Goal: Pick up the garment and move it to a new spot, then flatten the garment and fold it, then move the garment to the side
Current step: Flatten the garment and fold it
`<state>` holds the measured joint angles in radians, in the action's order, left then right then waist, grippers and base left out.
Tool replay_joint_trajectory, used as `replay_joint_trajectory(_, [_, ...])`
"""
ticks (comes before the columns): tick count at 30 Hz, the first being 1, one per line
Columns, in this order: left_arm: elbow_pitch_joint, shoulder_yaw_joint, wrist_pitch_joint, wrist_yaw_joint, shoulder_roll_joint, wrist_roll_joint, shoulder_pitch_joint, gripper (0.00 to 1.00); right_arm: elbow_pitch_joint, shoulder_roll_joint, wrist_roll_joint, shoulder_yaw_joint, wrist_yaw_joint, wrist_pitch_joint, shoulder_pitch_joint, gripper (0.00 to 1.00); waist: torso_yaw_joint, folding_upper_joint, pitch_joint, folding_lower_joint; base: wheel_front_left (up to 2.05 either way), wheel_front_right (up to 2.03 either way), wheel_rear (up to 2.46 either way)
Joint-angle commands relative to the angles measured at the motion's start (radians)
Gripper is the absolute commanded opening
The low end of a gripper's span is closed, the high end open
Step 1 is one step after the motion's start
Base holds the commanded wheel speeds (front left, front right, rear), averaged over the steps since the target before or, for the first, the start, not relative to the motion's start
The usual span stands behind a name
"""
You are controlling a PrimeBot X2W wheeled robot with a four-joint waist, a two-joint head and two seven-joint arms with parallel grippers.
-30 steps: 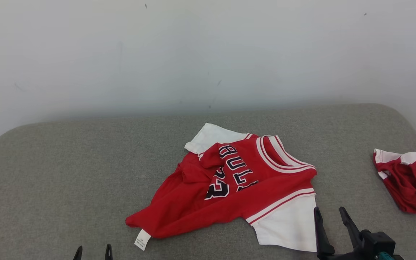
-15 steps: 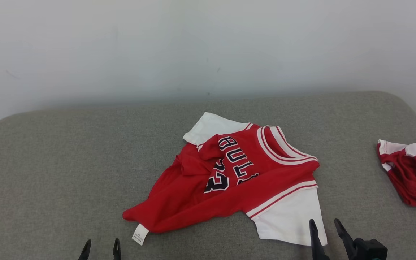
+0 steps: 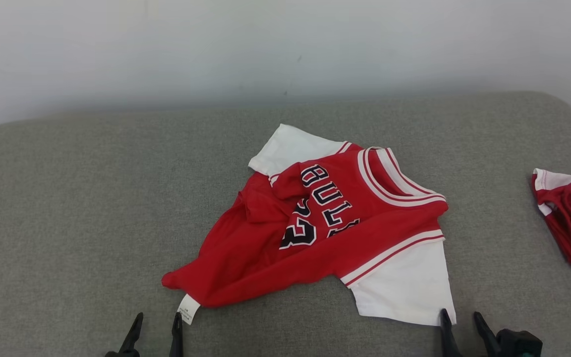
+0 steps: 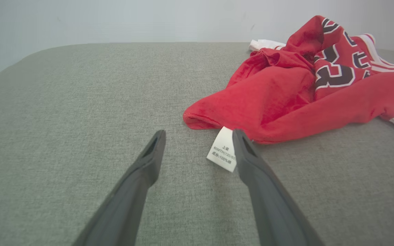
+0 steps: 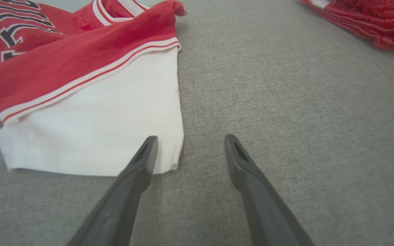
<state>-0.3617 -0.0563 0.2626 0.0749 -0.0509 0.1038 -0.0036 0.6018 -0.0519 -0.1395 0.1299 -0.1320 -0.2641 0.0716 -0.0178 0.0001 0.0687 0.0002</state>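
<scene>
A crumpled red garment point(image 3: 315, 233) with white sleeves and dark lettering lies in the middle of the grey padded surface point(image 3: 67, 198). Its white care label point(image 3: 185, 310) sticks out at the near left hem. My left gripper point(image 3: 158, 318) is open just in front of that label; in the left wrist view the label point(image 4: 222, 150) lies beside the right fingertip point(image 4: 239, 140), and the red hem point(image 4: 251, 109) is just beyond. My right gripper point(image 3: 461, 317) is open at the near corner of the white sleeve point(image 5: 97, 130), its left fingertip point(image 5: 149, 143) over the sleeve's edge.
A second red and white garment point(image 3: 570, 218) lies bunched at the right edge of the surface, also seen as red cloth point(image 5: 364, 17) in the right wrist view. A pale wall point(image 3: 265, 44) rises behind the surface.
The head camera has tilted down, so the whole scene sits higher in the picture. Both grippers have crept closer to the garment's near edge, still open.
</scene>
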Motion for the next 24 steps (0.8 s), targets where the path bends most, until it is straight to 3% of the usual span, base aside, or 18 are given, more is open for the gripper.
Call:
replay_joint_trajectory(1, [0.000, 0.002, 0.003, 0.000, 0.000, 0.004, -0.016, 1.00, 0.008, 0.002, -0.004, 0.002, 0.003, 0.000, 0.017, 1.00, 0.007, -0.0001, 0.018, -0.0002, 0.00, 0.00, 0.00])
replay_joint_trajectory(4, [-0.003, 0.001, 0.003, 0.001, 0.000, -0.003, -0.018, 1.00, 0.033, 0.002, 0.007, -0.009, 0.003, 0.000, 0.027, 1.00, 0.012, -0.0001, 0.026, -0.0002, 0.00, 0.00, 0.00])
replay_joint_trajectory(6, [-0.006, 0.003, 0.003, 0.002, 0.001, -0.005, -0.019, 1.00, 0.050, 0.002, 0.019, -0.024, 0.003, 0.001, 0.033, 0.89, 0.015, -0.0001, 0.027, -0.0002, 0.00, 0.00, 0.00])
replay_joint_trajectory(7, [-0.006, 0.005, 0.003, 0.001, 0.001, -0.004, -0.020, 1.00, 0.065, 0.003, 0.016, -0.028, 0.003, 0.001, 0.036, 0.46, 0.015, -0.0001, 0.026, -0.0002, 0.00, 0.00, 0.00])
replay_joint_trajectory(8, [-0.007, 0.005, 0.003, 0.001, 0.001, -0.005, -0.021, 1.00, 0.081, 0.003, 0.021, -0.033, 0.003, 0.002, 0.038, 0.16, 0.016, -0.0001, 0.026, -0.0002, 0.00, 0.00, 0.00])
replay_joint_trajectory(9, [-0.007, 0.006, 0.003, 0.002, 0.001, -0.004, -0.022, 1.00, 0.094, 0.003, 0.021, -0.037, 0.003, 0.003, 0.040, 0.00, 0.017, -0.0001, 0.026, -0.0002, 0.00, 0.00, 0.00])
replay_joint_trajectory(24, [-0.033, -0.010, 0.003, 0.011, 0.000, 0.085, -0.022, 1.00, 0.011, -0.053, 0.056, 0.091, 0.003, 0.000, -0.001, 0.00, -0.031, -0.0001, 0.029, -0.0002, 0.00, 0.00, 0.00])
